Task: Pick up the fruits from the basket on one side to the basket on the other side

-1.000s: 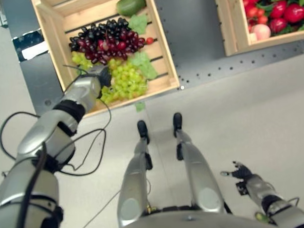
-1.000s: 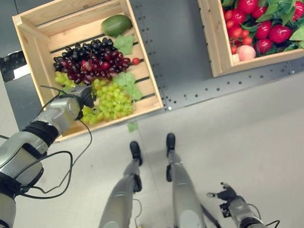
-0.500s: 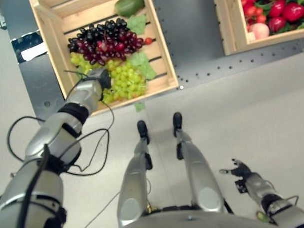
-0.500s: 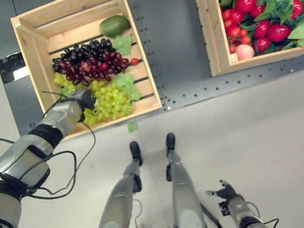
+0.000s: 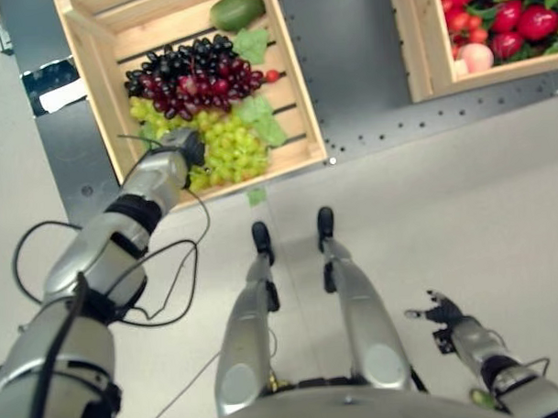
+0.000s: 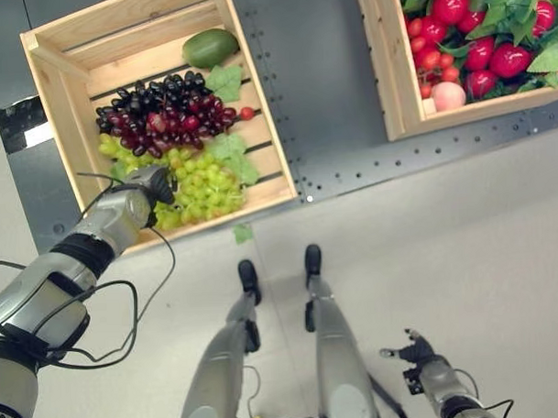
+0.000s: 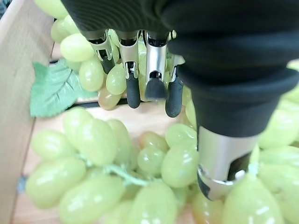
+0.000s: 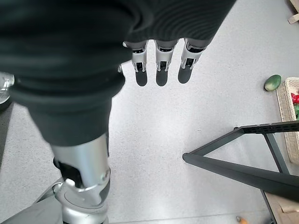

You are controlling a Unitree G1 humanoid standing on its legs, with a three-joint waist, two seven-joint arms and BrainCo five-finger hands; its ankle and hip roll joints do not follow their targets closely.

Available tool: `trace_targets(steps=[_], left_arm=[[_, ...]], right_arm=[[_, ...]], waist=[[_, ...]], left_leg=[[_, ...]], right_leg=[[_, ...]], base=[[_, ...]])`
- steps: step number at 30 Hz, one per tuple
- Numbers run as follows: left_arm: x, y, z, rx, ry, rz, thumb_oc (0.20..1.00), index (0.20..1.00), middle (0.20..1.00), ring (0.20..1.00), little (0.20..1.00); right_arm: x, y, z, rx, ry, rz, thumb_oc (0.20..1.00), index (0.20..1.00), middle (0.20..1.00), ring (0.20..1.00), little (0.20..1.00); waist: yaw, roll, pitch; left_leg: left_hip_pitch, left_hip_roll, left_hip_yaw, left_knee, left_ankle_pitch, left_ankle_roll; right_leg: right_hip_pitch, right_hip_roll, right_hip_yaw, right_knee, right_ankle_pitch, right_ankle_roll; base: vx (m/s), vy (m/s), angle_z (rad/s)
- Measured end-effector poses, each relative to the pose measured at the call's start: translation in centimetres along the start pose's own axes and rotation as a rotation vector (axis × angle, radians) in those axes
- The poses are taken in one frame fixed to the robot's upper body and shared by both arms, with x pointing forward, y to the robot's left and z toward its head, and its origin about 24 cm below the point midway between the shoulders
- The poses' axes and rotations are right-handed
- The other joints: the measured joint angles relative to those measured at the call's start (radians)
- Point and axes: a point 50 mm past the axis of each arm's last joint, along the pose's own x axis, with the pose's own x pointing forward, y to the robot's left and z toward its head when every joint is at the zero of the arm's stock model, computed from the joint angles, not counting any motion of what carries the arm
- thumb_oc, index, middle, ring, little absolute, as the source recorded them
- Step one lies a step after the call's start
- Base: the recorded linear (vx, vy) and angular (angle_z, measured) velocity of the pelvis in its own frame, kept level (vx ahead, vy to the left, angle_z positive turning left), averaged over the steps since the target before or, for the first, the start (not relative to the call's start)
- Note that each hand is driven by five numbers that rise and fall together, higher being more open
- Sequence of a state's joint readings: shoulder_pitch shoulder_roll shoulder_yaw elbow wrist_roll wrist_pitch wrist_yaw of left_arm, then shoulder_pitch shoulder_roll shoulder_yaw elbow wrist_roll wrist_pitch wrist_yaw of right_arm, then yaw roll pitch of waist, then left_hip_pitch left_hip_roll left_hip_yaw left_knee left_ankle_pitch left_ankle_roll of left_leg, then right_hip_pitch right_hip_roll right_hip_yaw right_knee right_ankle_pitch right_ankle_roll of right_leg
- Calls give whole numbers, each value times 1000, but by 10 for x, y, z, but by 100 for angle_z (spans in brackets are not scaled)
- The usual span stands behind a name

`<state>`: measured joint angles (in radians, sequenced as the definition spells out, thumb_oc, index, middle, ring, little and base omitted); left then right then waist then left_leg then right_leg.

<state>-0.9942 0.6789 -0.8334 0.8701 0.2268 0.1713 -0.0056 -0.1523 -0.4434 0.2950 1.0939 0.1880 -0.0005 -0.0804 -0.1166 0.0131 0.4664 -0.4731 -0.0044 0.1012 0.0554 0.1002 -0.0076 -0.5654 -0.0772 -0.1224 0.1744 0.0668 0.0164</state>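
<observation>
We are seeing dark grapes [image 5: 194, 78] lying just beyond while the left hand [image 7: 140, 70] is hovering, fingers straight, over green grapes [image 7: 100, 158].

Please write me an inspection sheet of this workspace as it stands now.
Surface: dark perforated table, bare between two crates.
Job's things: left wooden crate holds green grapes, dark grapes, a green fruit; right wooden crate holds red fruits.
Clutter: loose leaf on floor.
Hands: left hand open among the green grapes; right hand open, high over floor.
Cables: black, looping along the left arm.
Surroundings: grey floor, black frame.
</observation>
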Motion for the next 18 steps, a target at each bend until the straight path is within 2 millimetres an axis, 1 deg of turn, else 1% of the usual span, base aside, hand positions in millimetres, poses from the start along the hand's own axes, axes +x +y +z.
trace_targets(steps=[2, 3, 4, 5, 7, 8, 10, 12, 13, 14, 16, 18], left_arm=[[-3, -7, 2, -54, -27, -15, 1000, 1000, 1000, 1000, 1000], [-6, -8, 3, -77, -48, -25, 1000, 1000, 1000, 1000, 1000], [-9, -7, 4, -75, -73, -34, 1000, 1000, 1000, 1000, 1000], [-12, -5, 6, -63, -97, -37, 1000, 1000, 1000, 1000, 1000], [-21, 4, 11, -47, -170, -65, 1000, 1000, 1000, 1000, 1000], [-26, 11, 15, -29, -213, -66, 1000, 1000, 1000, 1000, 1000], [-34, 22, 17, 2, -261, -79, 1000, 1000, 1000, 1000, 1000], [-38, 31, 17, 25, -280, -77, 1000, 1000, 1000, 1000, 1000], [-43, 40, 22, 73, -311, -80, 1000, 1000, 1000, 1000, 1000], [-45, 47, 25, 79, -331, -69, 1000, 1000, 1000, 1000, 1000], [-47, 53, 29, 94, -353, -69, 1000, 1000, 1000, 1000, 1000], [-49, 54, 34, 105, -380, -77, 1000, 1000, 1000, 1000, 1000]], right_arm=[[0, 0, 0, 0, 2, 1, 1000, 1000, 1000, 1000, 1000], [0, 0, 0, -1, 1, 2, 1000, 1000, 1000, 1000, 1000], [0, 0, 0, -2, 3, 4, 1000, 1000, 1000, 1000, 1000], [0, -1, -2, -2, 9, 4, 1000, 1000, 1000, 1000, 1000], [-1, -2, -4, -1, 16, 5, 1000, 1000, 1000, 1000, 1000], [-1, -2, -7, -2, 26, 4, 1000, 1000, 1000, 1000, 1000], [-1, -3, -9, 0, 33, 9, 1000, 1000, 1000, 1000, 1000], [-1, -3, -9, 0, 34, 12, 1000, 1000, 1000, 1000, 1000], [-2, -3, -13, -1, 46, 16, 1000, 1000, 1000, 1000, 1000], [-2, -4, -15, -2, 55, 18, 1000, 1000, 1000, 1000, 1000], [-2, -4, -15, -2, 55, 24, 1000, 1000, 1000, 1000, 1000], [-2, -4, -15, -1, 55, 29, 1000, 1000, 1000, 1000, 1000]], waist=[[2, 1, 3], [10, 5, 7], [16, 6, 8], [9, 6, 9], [26, 19, 17], [27, 28, 20], [31, 37, 24], [48, 49, 25], [51, 56, 25], [54, 70, 24], [61, 81, 24], [68, 90, 21]], left_leg=[[12, 0, -1, -1, 0, 0], [24, 1, -3, -4, 0, 0], [28, 1, -5, -5, 1, 0], [30, 1, -5, -5, 1, 0], [44, 2, -17, -4, 3, 1], [49, 1, -25, -5, 5, 1], [60, 1, -30, -7, 8, 1], [62, 0, -36, -7, 9, 1], [62, -1, -44, -6, 12, -1], [63, -1, -53, -6, 14, -2], [64, -1, -57, -6, 16, -3], [65, -2, -58, -6, 17, -3]], right_leg=[[13, 0, -1, -1, 0, -1], [24, -2, -3, -3, 0, -1], [29, -2, -5, -4, 0, -1], [31, -2, -5, -3, 0, 0], [51, -6, -19, -6, 0, 0], [62, -9, -28, -7, -1, -1], [77, -10, -35, -10, -4, 2], [84, -11, -41, -13, -4, 2], [87, -12, -49, -15, -4, 3], [95, -13, -58, -14, -4, 2], [99, -14, -62, -14, -5, 1], [99, -15, -64, -14, -5, 1]], base=[[0, 0, 0], [0, 0, 0], [6, -15, 4], [2, -32, 7], [0, -39, 15], [-11, -26, 19], [-13, -26, 14], [-12, -18, 10], [-16, -15, 20], [-16, -15, 22], [-9, 2, 13], [0, 0, 0]])
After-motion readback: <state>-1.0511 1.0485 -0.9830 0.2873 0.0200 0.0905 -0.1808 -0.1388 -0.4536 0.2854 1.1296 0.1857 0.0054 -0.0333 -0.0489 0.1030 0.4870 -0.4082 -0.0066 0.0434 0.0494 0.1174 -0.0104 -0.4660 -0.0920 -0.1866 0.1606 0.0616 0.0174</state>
